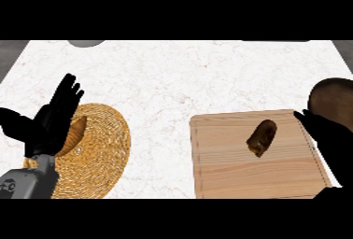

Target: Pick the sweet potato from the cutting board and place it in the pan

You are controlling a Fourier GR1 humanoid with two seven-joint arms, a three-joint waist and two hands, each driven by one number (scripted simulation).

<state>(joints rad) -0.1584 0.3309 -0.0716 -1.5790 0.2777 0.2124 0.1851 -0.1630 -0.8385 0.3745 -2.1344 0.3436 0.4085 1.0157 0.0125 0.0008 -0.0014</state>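
We see the left hand [52,119] as matte black, with slim tapered fingers and a broad thumb. Below those fingers a narrow grey wrist widens into a grey forearm bearing a small dark round mark. The right hand [331,140] is a plain black shape.

Counter [179,79]: white marbled top with faint reddish veining, spanning the view. Woven straw mat [100,149]: round, golden, lying flat on the counter at lower left, its left part hidden. A brown item [80,126] rests on the mat's upper left, mostly hidden; kind cannot be told. Grey rounded object [86,43]: at the counter's far edge, upper left, cut off by the frame
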